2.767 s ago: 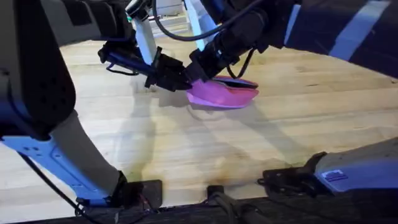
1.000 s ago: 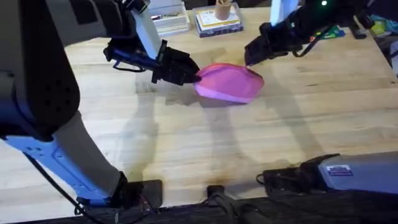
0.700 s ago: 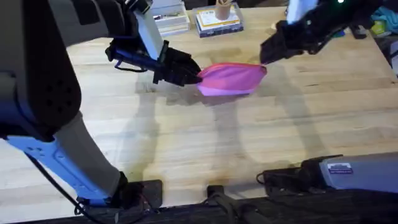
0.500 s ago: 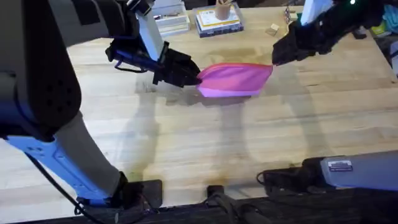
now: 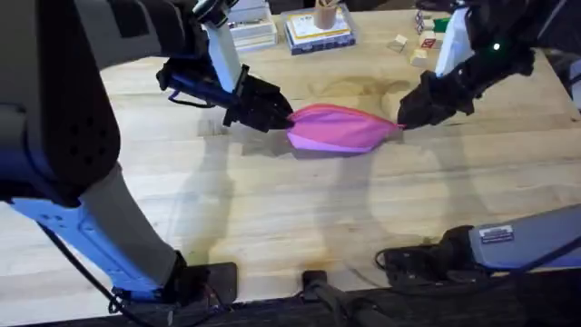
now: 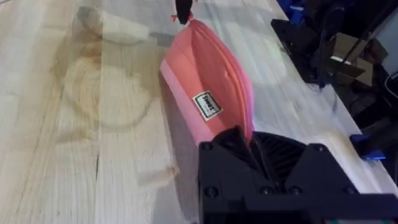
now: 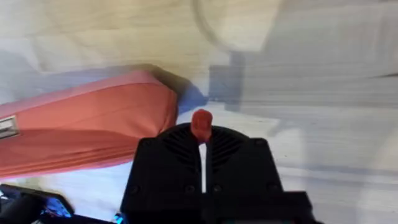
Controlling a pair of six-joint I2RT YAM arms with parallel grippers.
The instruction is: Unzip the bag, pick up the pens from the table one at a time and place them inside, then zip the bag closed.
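Bag (image 5: 343, 128) now stretched flat; left gripper (image 5: 283, 116) clamped on one end, zipper pull (image 7: 201, 124) drawn fully across by right gripper (image 5: 402, 119). Zipping judged finished.

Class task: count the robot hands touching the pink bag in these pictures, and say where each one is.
2. The left hand grips the bag at its left end; the right hand pinches the red zipper pull at its right end.

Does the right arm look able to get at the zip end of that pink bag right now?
Probably yes: the right gripper is already at the far end of the bag, its jaws shut on the red zipper tab, while the left gripper holds the other end.
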